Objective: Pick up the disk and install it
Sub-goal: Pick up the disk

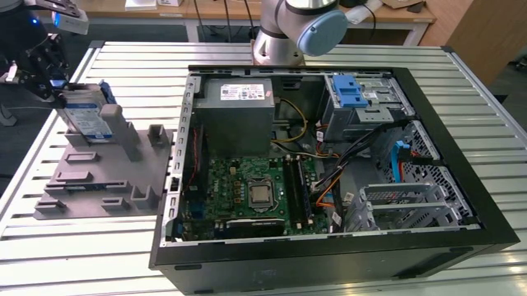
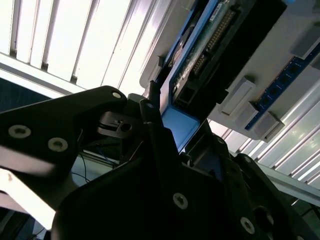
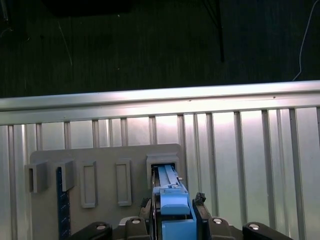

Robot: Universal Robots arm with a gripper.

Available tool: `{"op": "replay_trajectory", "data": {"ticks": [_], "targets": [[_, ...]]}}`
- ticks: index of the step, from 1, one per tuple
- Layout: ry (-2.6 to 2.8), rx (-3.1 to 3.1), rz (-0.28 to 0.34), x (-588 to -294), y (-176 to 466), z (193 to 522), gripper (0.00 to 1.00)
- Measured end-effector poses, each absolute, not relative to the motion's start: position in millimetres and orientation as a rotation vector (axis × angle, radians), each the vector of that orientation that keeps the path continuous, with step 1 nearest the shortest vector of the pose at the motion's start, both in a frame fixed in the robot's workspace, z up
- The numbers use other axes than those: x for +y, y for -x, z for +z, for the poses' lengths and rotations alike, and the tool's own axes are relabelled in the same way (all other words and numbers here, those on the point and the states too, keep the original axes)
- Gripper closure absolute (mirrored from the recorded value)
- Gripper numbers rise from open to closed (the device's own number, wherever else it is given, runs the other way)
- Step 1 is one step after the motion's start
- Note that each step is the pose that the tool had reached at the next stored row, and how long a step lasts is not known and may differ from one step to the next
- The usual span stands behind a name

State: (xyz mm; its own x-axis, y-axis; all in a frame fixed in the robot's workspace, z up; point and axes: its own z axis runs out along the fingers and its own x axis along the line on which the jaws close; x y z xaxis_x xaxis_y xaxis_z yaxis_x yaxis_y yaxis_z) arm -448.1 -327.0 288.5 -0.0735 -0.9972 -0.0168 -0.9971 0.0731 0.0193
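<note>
The disk, a silver hard drive with a white-and-blue label and blue rails, stands upright on edge in a slot of a grey moulded holder at the exterior view's left. The gripper meets its upper end. In the first wrist view the black jaws sit narrow, closed on either side of the drive's blue rail. The holder rests on a slatted metal table. Just beside it, toward the exterior view's right, lies an open computer case. The case contains a grey power-supply box, a green motherboard, loose cables and a silver drive bay with a blue latch
</note>
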Motion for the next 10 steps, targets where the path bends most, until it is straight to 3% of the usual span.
{"op": "replay_trajectory", "data": {"ticks": [10], "targets": [[-2.137,-2.300,-0.038,-328.3,448.1,288.3,0.55]]}}
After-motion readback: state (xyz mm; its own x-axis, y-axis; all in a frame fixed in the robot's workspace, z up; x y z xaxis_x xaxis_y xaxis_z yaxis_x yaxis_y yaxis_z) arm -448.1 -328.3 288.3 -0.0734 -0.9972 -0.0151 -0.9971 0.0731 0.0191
